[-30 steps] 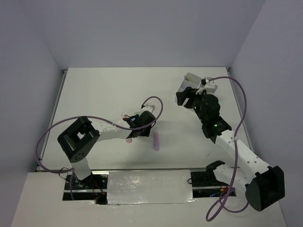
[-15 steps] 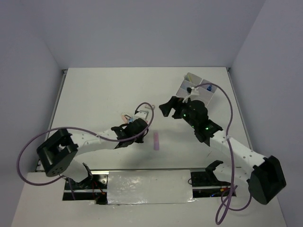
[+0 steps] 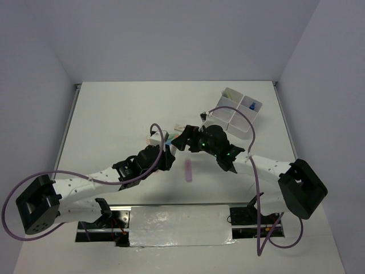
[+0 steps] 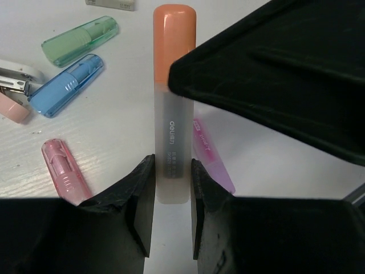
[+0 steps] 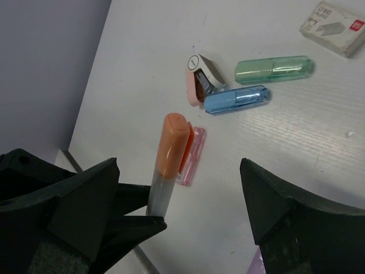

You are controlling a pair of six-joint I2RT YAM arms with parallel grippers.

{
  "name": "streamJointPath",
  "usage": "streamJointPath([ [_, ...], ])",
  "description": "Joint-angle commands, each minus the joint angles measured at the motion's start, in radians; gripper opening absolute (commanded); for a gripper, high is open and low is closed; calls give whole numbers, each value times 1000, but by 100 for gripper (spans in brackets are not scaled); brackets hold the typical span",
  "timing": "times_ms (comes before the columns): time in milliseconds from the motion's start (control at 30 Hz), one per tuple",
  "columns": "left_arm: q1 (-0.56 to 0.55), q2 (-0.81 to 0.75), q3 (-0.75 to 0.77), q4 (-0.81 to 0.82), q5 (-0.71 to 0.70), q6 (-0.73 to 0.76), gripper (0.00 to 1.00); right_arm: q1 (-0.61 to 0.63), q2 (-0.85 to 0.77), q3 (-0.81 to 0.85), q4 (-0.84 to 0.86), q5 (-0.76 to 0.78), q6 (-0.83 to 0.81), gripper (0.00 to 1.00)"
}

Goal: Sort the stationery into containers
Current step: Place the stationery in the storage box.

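**Left jaws:** closed on the frosted lower barrel of the orange marker (image 4: 173, 108), one pad on each side. The orange cap points away from the wrist, and the marker is lifted clear of the counter (image 3: 114, 114).

**Left of the orange marker, all flat on the counter:**
- White-and-pink stapler (image 4: 14, 85), the farthest out.
- Clear pink marker (image 4: 64, 171), the one nearest the gripped end.
- Blue marker (image 4: 67, 85) and green marker (image 4: 80, 41), close together and roughly parallel, the green one farther from the orange marker's gripped end.
- Staple box (image 5: 336, 20), a small carton beyond the green marker, past the orange cap.

**Just right of the orange marker:** pink-purple marker (image 4: 211, 157), flat on the counter, with one end hidden behind the orange marker's barrel.

**Right jaws:** spread wide and holding nothing. The orange cap stands in the gap, just beside one finger (image 5: 74, 211); whether they touch cannot be told.

**Far right, well apart from the orange marker:** white tray (image 3: 239, 111) with four compartments, near the counter's back corner. A small blue item (image 3: 250, 105) lies in one compartment; the contents of the others are too small to make out.
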Motion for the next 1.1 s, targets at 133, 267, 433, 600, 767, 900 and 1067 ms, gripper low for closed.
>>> streamJointPath([
  [133, -3, -82, -33, 164, 111, 75, 0, 16, 59, 34, 142, -47, 45, 70],
  [267, -2, -85, -41, 169, 141, 102, 8, 16, 47, 8, 225, -23, 25, 18],
  [433, 0, -62, 18, 45, 76, 101, 99, 6, 10, -14, 280, -7, -59, 0],
  [600, 6, -19, 88, -120, -26, 52, 99, -8, -57, 34, 187, 337, -302, 0],
  [767, 9, -50, 71, -141, 39, 73, 99, -53, 4, 104, 319, 740, -644, 0],
  [900, 9, -57, 63, -152, 98, 84, 99, -254, 147, 296, 217, 697, -637, 0],
  [1067, 8, -57, 37, -99, 168, 113, 99, -396, 272, 394, 270, 545, -629, 1],
])
